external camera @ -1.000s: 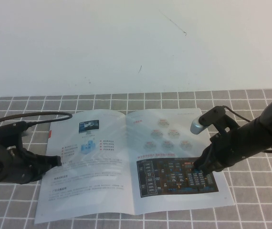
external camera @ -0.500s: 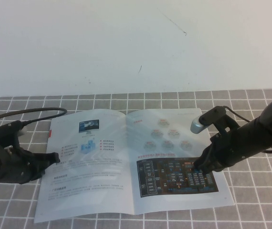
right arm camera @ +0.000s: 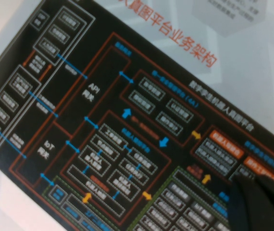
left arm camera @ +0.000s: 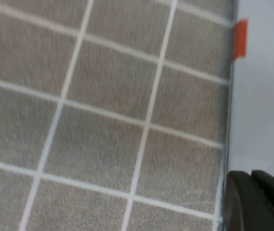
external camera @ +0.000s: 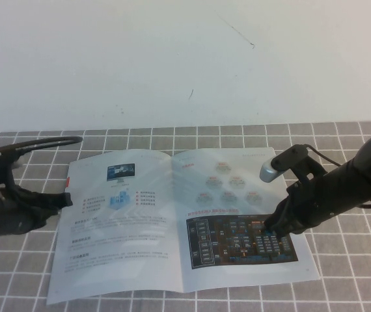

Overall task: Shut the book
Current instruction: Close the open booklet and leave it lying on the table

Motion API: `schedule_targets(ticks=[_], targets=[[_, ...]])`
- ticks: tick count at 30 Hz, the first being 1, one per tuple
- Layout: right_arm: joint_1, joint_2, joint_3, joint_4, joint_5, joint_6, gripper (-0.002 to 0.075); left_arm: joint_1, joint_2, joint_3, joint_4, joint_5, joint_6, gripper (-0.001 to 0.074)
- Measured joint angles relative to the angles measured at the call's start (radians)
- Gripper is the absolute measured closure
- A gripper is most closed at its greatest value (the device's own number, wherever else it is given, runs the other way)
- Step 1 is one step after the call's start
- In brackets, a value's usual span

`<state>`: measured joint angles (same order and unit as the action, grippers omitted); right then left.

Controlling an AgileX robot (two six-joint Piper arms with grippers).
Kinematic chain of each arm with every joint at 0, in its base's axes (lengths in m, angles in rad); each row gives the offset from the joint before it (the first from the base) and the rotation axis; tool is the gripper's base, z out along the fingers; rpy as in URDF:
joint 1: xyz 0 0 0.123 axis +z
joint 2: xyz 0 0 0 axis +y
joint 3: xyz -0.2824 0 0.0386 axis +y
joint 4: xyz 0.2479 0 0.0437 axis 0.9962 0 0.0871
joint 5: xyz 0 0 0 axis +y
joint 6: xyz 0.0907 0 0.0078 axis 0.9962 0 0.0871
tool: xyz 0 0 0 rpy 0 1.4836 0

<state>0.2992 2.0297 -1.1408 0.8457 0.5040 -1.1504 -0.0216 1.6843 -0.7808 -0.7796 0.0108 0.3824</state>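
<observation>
High view, book (external camera: 146,221) open, left gripper (external camera: 65,200) beside, right gripper (external camera: 271,227) atop

Both arms are matte black, built of chunky, rounded segments. The left gripper (external camera: 60,201), by the left edge of the table (external camera: 348,273), tapers to a dark blunt tip, and a black cable (external camera: 39,142) arches in a long loop over that arm. The right gripper (external camera: 271,227), towards the table's right edge, is equally black; its arm carries a rounded silver-grey cap (external camera: 267,173) and a thin black cable (external camera: 323,154) curving along its top.
</observation>
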Motion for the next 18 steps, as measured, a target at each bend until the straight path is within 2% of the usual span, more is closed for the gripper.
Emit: schedule_targets(ticks=[18], targets=[[0.000,0.002,-0.005,-0.013,0.004,0.017,0.0728,0.001,0.083,0.000,0.006,0.043,0.049,0.0738]])
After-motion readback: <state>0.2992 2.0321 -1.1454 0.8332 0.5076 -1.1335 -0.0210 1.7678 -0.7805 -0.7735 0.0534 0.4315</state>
